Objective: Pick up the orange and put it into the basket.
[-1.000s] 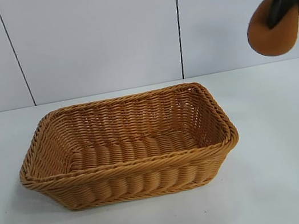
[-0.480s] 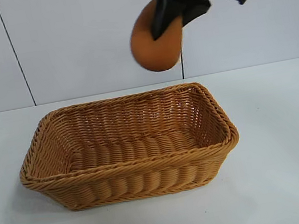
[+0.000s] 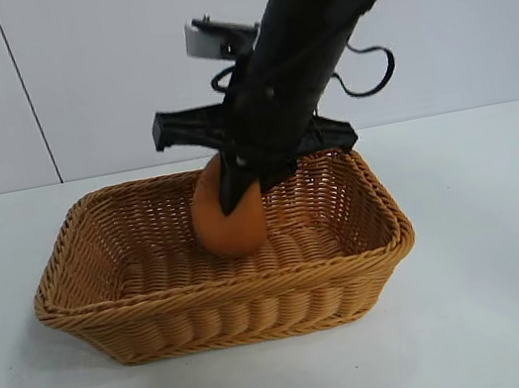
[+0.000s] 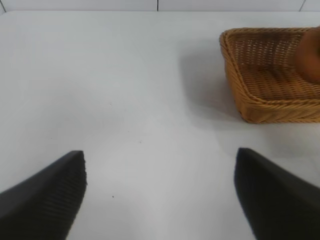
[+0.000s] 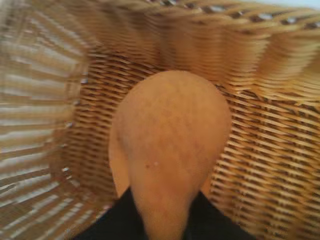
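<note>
The dull orange fruit, the orange [image 3: 230, 224], hangs inside the tan wicker basket [image 3: 230, 312], low between its walls; I cannot tell whether it touches the floor. My right gripper [image 3: 236, 186] comes down from the upper right and is shut on the orange's top. In the right wrist view the orange [image 5: 170, 140] fills the middle, pinched at its narrow end by the right gripper [image 5: 162, 220], with the basket's weave [image 5: 270, 150] all round. My left gripper [image 4: 160, 155] stands open over bare table, well away from the basket [image 4: 260, 107], where the orange [image 4: 311, 57] shows at the edge.
The basket stands in the middle of a white table [image 3: 502, 312] with a white panelled wall [image 3: 118, 78] behind. The right arm's black sleeve [image 3: 326, 1] and its cable [image 3: 373, 68] slant over the basket's back right corner.
The right arm has swung the orange from high at the right, across to the left and down into the basket. The left gripper has not moved.
</note>
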`<state>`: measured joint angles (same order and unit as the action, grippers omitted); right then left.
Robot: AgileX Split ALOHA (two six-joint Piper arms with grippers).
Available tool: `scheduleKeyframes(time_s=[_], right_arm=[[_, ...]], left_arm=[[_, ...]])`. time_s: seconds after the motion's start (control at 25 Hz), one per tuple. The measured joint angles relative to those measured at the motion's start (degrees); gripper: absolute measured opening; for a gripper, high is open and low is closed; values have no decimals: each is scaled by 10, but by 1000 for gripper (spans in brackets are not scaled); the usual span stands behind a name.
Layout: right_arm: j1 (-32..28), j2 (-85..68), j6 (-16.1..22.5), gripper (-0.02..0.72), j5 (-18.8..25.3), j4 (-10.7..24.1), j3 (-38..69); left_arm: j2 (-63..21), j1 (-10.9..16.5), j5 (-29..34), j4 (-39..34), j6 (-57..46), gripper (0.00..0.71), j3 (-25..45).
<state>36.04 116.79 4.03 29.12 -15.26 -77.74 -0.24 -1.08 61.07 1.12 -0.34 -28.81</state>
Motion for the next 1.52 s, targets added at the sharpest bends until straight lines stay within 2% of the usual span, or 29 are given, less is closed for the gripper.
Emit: scheduleKeyframes(time_s=[0.04, 0.12, 0.16, 0.24, 0.28, 0.36, 0.4, 0.52, 0.76, 0.88, 1.08, 1.52], right_arm=[[0, 10, 1, 46, -1, 0, 0], [0, 18, 2, 114, 0, -1, 0], [0, 18, 2, 174, 0, -1, 0], [0, 16, 2, 384, 5, -1, 0], [0, 13, 1, 461, 8, -1, 0], [0, 4, 0, 560, 28, 4, -3], [0, -4, 0, 582, 42, 10, -10], [-4, -21, 13, 605, 97, 39, -47], [-15, -31, 41, 610, 310, 130, -181], [-29, -31, 54, 610, 380, 169, -217], [-87, -31, 57, 610, 399, 183, -227], [-318, -31, 30, 610, 401, 190, -227]], left_arm=[[0, 0, 0, 0, 0, 580, 0], [0, 0, 0, 0, 0, 580, 0], [0, 0, 0, 0, 0, 580, 0], [0, 0, 0, 0, 0, 580, 0], [0, 0, 0, 0, 0, 580, 0], [0, 0, 0, 0, 0, 580, 0], [0, 0, 0, 0, 0, 580, 0], [0, 0, 0, 0, 0, 580, 0], [0, 0, 0, 0, 0, 580, 0], [0, 0, 0, 0, 0, 580, 0], [0, 0, 0, 0, 0, 580, 0], [0, 0, 0, 0, 0, 580, 0]])
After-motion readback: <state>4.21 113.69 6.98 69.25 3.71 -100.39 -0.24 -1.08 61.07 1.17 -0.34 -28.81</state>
